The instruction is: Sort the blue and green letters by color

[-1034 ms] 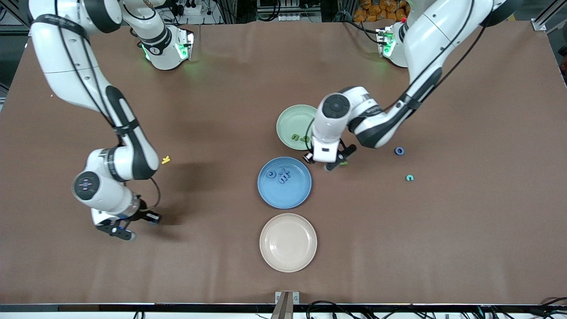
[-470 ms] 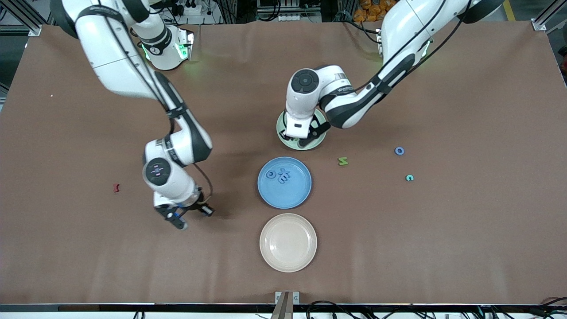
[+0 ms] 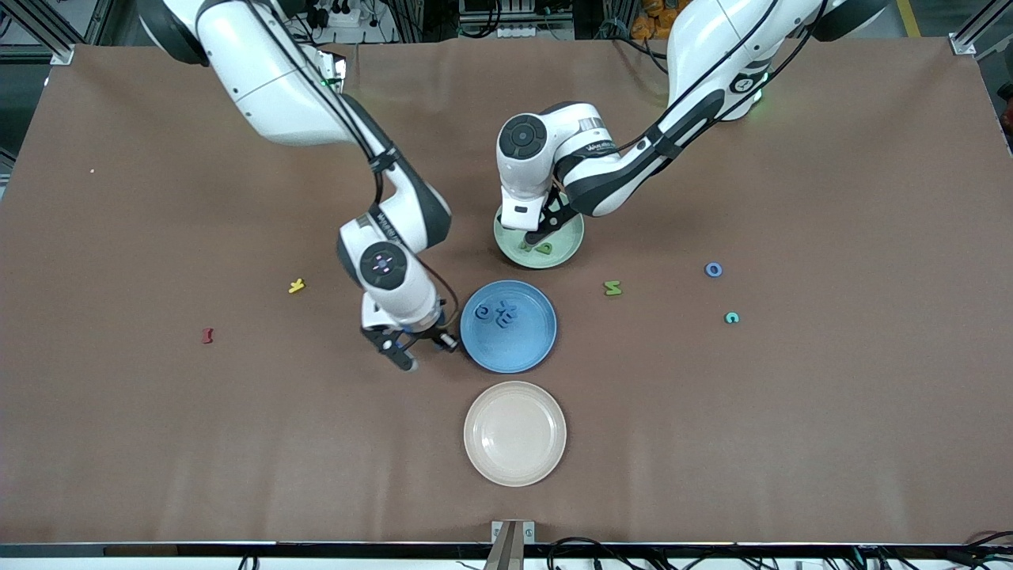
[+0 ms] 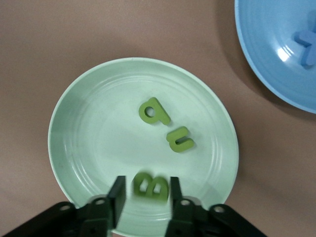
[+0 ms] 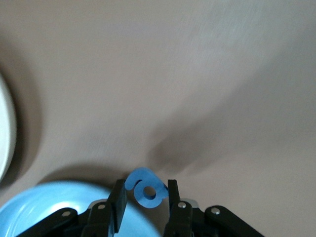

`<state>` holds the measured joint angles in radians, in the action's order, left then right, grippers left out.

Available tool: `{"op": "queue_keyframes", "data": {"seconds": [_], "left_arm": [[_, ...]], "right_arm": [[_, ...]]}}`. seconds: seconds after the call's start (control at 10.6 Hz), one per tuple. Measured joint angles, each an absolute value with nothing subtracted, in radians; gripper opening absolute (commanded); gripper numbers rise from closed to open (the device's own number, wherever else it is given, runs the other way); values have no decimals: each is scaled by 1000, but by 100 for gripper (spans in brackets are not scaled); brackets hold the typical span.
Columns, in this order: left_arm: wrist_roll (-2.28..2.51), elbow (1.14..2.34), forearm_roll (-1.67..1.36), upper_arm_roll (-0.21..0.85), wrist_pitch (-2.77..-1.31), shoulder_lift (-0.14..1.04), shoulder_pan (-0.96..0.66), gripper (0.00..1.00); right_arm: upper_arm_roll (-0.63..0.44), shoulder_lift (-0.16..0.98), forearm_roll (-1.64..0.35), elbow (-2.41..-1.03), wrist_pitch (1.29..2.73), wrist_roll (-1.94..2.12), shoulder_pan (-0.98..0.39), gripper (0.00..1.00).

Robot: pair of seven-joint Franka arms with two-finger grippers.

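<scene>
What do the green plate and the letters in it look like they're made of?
The green plate looks like glossy molded plastic or melamine: pale soft highlights and faint concentric rings, though glazed ceramic can't be ruled out. The green letters in it look like matte foam or soft plastic: thick, flat-faced, rounded edges, no shine. The green letter B between the left gripper's fingers looks the same.

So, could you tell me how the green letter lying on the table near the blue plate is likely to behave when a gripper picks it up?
The green letter looks stiff: its zigzag outline is crisp. It seems small and thin, so probably light. Lying flat on the brown table, it should slide rather than roll, and fingers must reach low to catch its edges.
</scene>
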<state>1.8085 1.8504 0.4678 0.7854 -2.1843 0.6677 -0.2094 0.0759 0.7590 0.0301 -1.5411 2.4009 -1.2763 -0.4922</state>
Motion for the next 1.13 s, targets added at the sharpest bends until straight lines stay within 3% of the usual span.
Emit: {"op": "queue_keyframes", "data": {"seconds": [0.38,0.47,0.56,0.85,1.13], "left_arm": [[1802,1850,468,782,-2184,673,-203,100],[1776,1850,478,776,-2182,673,-190,100],[1748,1850,493,769,-2181,673,-167,100],[1652,1875,541,762,-2191,673,-41,100],[1641,1977,660,762,-2299,673,43,100]], "right_arm": [[90,759,30,-1510,2400,-1389,-565,3],[99,760,30,-1505,2400,-1409,-574,39],[112,760,30,-1500,2400,-1440,-579,99],[135,762,30,-1490,2398,-1539,-583,100],[132,762,30,-1485,2358,-1522,-574,100]]}}
